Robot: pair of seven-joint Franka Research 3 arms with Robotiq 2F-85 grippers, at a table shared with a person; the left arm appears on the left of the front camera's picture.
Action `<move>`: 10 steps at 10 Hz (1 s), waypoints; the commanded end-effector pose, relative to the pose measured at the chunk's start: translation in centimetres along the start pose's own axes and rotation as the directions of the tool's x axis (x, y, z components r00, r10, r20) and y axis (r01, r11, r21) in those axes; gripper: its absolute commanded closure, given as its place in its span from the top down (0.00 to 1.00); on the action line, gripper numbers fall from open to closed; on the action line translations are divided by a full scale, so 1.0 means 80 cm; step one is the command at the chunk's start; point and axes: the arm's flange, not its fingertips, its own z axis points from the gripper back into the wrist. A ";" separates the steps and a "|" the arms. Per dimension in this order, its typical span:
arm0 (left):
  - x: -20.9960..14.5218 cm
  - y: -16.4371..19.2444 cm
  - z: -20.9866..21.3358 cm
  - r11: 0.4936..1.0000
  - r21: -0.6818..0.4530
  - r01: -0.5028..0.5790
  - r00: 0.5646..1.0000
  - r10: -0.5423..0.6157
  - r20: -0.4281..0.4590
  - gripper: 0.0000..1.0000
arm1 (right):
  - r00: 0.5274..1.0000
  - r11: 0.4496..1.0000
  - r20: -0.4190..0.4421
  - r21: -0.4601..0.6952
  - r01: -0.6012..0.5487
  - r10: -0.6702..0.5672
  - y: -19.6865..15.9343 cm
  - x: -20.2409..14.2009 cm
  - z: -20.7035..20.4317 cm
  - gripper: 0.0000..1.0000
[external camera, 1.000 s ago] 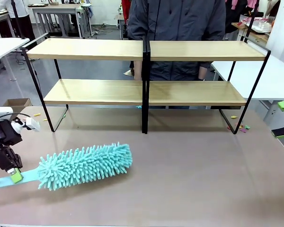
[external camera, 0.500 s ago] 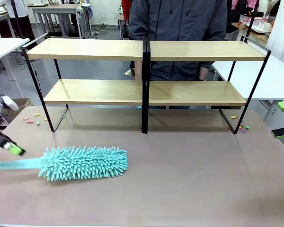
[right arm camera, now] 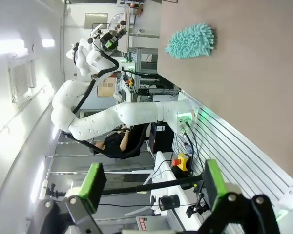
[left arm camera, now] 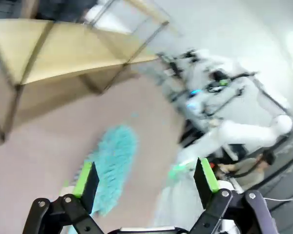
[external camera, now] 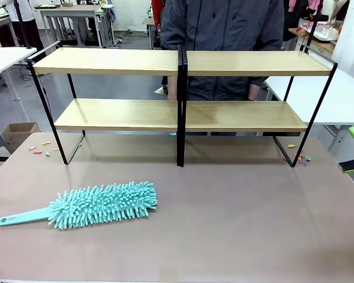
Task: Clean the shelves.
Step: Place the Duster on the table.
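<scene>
The shelves [external camera: 182, 88] stand across the far half of the table [external camera: 253, 224]; a person [external camera: 222, 35] stands behind them. A duster [external camera: 100, 204] lies on the table before the shelves, toward the left; small scraps [external camera: 300, 158] lie by the right foot.

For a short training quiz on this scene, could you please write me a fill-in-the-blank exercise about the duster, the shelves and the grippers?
1. The teal duster lies on the ____, in front of the shelves.
2. The shelves have ____ wooden tiers.
3. The left gripper has its jaws ____ with nothing between them.
4. The person stands ____ the shelves.

Missing words: table; two; open; behind
</scene>
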 end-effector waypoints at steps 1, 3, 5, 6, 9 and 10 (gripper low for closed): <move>-0.019 0.003 -0.024 0.954 -0.271 -0.128 0.986 0.151 0.067 1.00 | 0.998 0.996 0.053 0.086 -0.022 0.018 0.011 -0.005 0.016 1.00; -0.012 -0.009 -0.020 0.990 -0.141 -0.031 0.998 0.037 0.043 1.00 | 1.000 1.000 0.016 0.025 -0.004 0.003 0.003 -0.001 0.005 1.00; -0.012 -0.009 -0.020 0.990 -0.141 -0.031 0.998 0.037 0.043 1.00 | 1.000 1.000 0.016 0.025 -0.004 0.003 0.003 -0.001 0.005 1.00; -0.012 -0.009 -0.020 0.990 -0.141 -0.031 0.998 0.037 0.043 1.00 | 1.000 1.000 0.016 0.025 -0.004 0.003 0.003 -0.001 0.005 1.00; -0.012 -0.009 -0.020 0.990 -0.141 -0.031 0.998 0.037 0.043 1.00 | 1.000 1.000 0.016 0.025 -0.004 0.003 0.003 -0.001 0.005 1.00; -0.012 -0.009 -0.020 0.990 -0.141 -0.031 0.998 0.037 0.043 1.00 | 1.000 1.000 0.016 0.025 -0.004 0.003 0.003 -0.001 0.005 1.00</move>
